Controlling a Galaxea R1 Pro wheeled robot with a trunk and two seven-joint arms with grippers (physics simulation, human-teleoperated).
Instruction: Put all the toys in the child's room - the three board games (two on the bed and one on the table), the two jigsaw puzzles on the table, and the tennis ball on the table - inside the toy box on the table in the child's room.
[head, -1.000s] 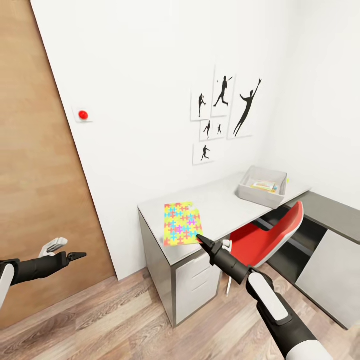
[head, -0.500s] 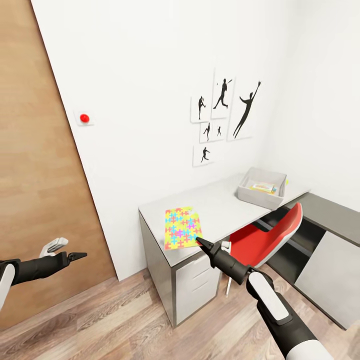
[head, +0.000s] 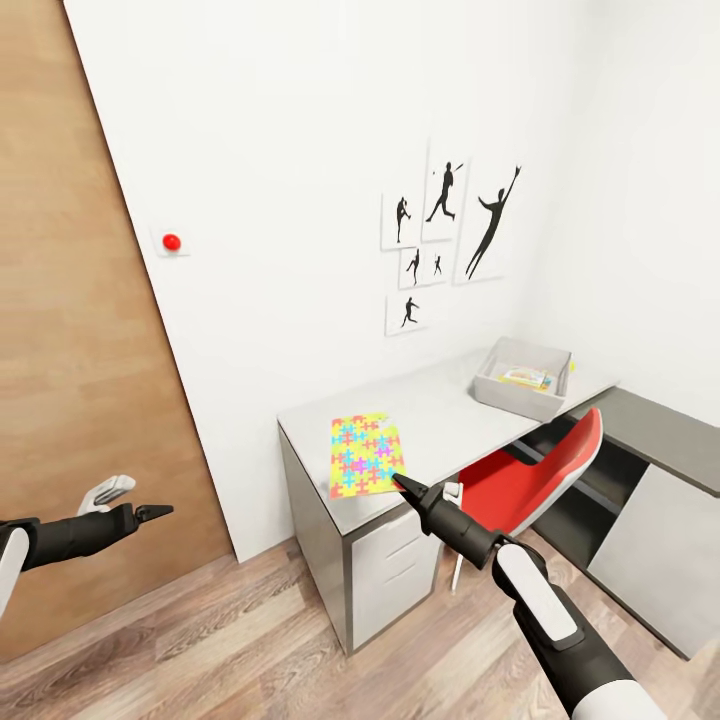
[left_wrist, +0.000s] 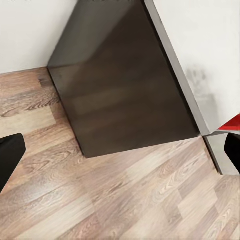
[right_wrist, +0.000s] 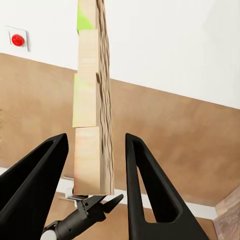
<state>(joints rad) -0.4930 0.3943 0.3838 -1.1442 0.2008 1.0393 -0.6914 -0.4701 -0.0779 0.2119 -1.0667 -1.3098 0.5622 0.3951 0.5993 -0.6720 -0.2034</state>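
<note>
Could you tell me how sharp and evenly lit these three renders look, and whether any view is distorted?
Head view: sharp, flat even light, wide-angle lean in the door. Left wrist view: crisp floor grain, soft shadow under the table. Right wrist view: the jigsaw puzzle seen edge-on between the fingers, stretched by closeness.

toy box (head: 522, 385) contents too small

My head camera looks forward and down from well back at the table (head: 455, 415) and wall. My left wrist camera faces the wood floor (left_wrist: 125, 200) and the table's dark end panel. My right wrist camera sits close behind a jigsaw puzzle (right_wrist: 92, 115), facing the brown door (right_wrist: 175, 145), also in the head view.
</note>
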